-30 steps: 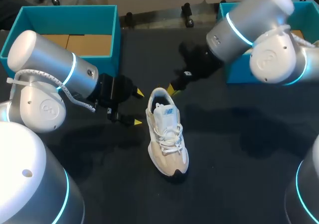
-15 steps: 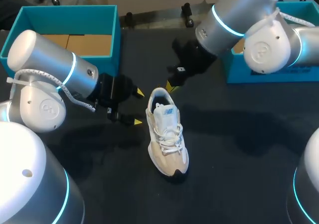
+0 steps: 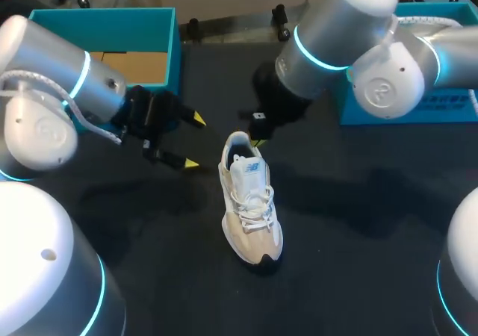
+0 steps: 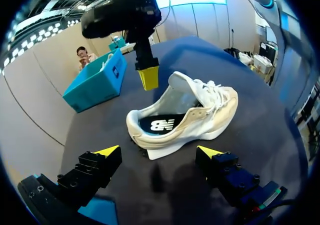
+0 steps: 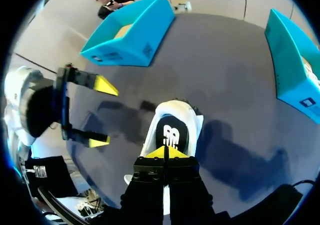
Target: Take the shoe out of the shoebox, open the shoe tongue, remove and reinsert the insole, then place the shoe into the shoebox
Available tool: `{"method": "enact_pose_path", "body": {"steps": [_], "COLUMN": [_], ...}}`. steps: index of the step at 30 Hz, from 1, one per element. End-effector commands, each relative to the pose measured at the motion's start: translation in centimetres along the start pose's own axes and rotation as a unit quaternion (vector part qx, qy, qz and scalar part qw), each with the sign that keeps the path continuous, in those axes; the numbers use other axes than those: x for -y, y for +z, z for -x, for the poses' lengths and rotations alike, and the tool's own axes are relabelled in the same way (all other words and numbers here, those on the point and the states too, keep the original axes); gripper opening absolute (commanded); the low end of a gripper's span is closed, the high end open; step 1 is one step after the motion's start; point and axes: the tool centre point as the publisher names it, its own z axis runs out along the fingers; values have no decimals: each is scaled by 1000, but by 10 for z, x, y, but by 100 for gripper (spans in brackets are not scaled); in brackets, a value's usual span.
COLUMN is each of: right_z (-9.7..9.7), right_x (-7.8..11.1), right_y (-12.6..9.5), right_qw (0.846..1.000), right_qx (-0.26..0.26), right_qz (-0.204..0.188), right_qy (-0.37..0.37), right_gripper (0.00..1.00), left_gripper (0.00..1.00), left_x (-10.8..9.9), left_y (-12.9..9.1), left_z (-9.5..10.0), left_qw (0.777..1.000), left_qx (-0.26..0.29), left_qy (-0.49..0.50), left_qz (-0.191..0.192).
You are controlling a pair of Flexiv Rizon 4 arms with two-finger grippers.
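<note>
A cream and white shoe (image 3: 250, 205) stands upright in the middle of the black table, heel toward the back. Its black insole (image 4: 162, 124) shows inside the opening. My right gripper (image 3: 258, 142) is shut with nothing in it and hangs just above the heel; in the right wrist view the shut tips (image 5: 165, 152) sit over the insole (image 5: 171, 132). My left gripper (image 3: 194, 142) is open, a short way left of the shoe. In the left wrist view the shoe (image 4: 185, 115) lies just ahead of its spread fingers (image 4: 159, 152), not touching them.
A teal shoebox (image 3: 178, 52) with a cardboard-coloured floor stands at the back left, behind my left gripper. A second teal box (image 3: 418, 108) stands at the back right, partly hidden by my right arm. Bare black table lies in front of the shoe.
My right gripper has turned a little, staying shut and in about the same place at the heel. My left gripper has drawn back a little to the left. The shoe has not moved.
</note>
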Motion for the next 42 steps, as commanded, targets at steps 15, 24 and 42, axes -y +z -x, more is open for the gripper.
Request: {"method": "enact_pose_path", "body": {"steps": [15,24,42], "right_z": [-7,-7,-14], "right_x": [-3,-6,-1], "right_y": [10,24,58], "right_qw": [999,999,997], "right_qx": [34,41,37], "right_qz": [-22,-18,-49], "right_qy": [9,21,37], "right_gripper": [0,0,0], "left_gripper": [100,100,100], "left_x": [-25,-30,-48], "left_y": [-85,-114,-155], "left_z": [32,45,59], "left_qw": [995,993,987], "left_qx": [3,35,78], "left_qy": [90,99,112], "left_qz": [51,57,81]}}
